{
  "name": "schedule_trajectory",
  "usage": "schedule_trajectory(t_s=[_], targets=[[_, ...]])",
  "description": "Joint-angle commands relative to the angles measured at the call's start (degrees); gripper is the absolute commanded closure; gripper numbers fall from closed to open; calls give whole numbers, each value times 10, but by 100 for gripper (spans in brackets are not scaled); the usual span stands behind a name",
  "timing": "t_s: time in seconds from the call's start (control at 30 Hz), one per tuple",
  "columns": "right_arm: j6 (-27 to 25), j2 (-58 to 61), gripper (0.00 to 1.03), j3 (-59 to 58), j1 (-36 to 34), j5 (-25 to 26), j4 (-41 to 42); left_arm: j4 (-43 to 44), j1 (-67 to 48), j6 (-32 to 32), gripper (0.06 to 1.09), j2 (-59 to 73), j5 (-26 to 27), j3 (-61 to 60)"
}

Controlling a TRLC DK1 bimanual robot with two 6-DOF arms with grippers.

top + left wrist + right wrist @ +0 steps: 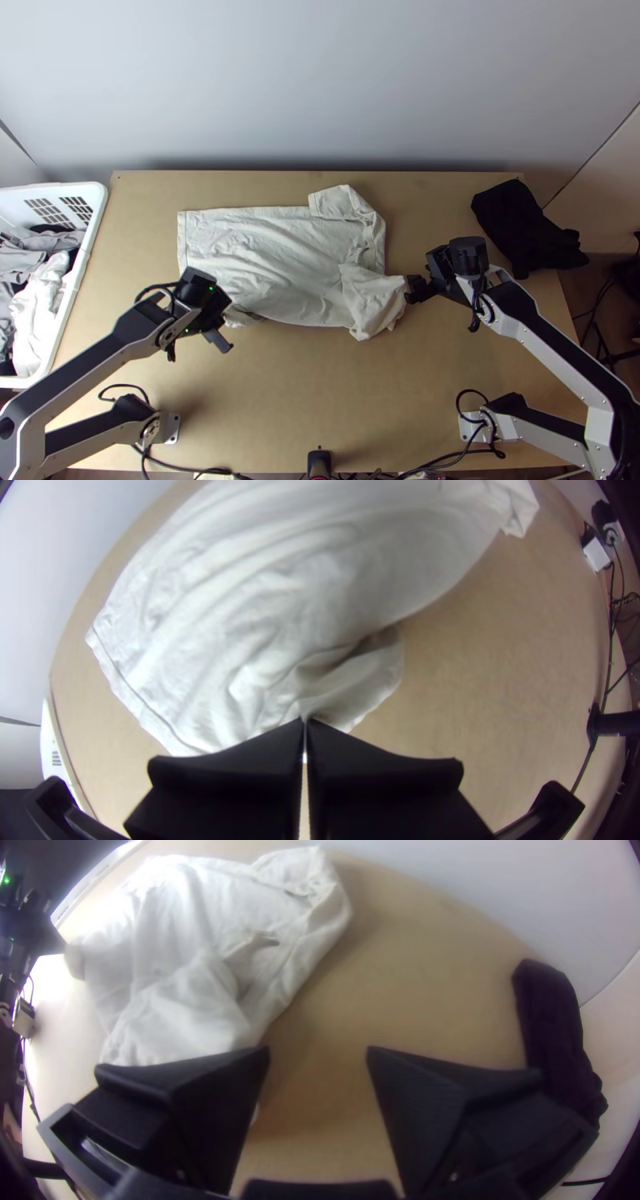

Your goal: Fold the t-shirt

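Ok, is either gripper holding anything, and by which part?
The left gripper is shut on nothing near the t-shirt's bottom hem; the open right gripper holds nothing.

White basket (94, 192), perforated: stood at the worktop's (320, 384) left edge, holding heaped grey, white and dark garments (36, 308). Black cloth (524, 228), bunched: lay by the worktop's far right corner. Pale wall (320, 88): rose behind the worktop.

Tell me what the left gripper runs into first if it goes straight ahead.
Most likely the t-shirt: in the left wrist view, the left gripper points its shut fingertips at the wrinkled cloth near one end. Whether they touch it, I cannot tell.
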Motion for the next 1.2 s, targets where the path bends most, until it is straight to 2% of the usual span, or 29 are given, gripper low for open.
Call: schedule_trajectory(t_s=[0.0,0.23,0.4,0.5,0.7,1.0,1.07,1.17], targets=[[10,-24,4,3,24,39,-21,9,29,-18,105,-6,4,50],[-10,-126,4,20,129,40,-151,25,62,-19,105,-8,5,75],[-30,-172,5,-8,197,39,-253,47,105,-19,105,-7,6,99],[-41,-183,5,-38,220,34,-282,54,123,-18,105,-5,7,112],[-57,-167,9,-88,225,14,-249,59,142,-17,105,8,9,140],[-57,-41,10,-92,222,6,-122,59,142,-18,105,16,10,145],[-57,-15,19,-90,221,3,-101,60,142,-18,105,17,10,148],[-59,14,19,-89,215,2,-81,59,144,-17,105,18,10,151]])
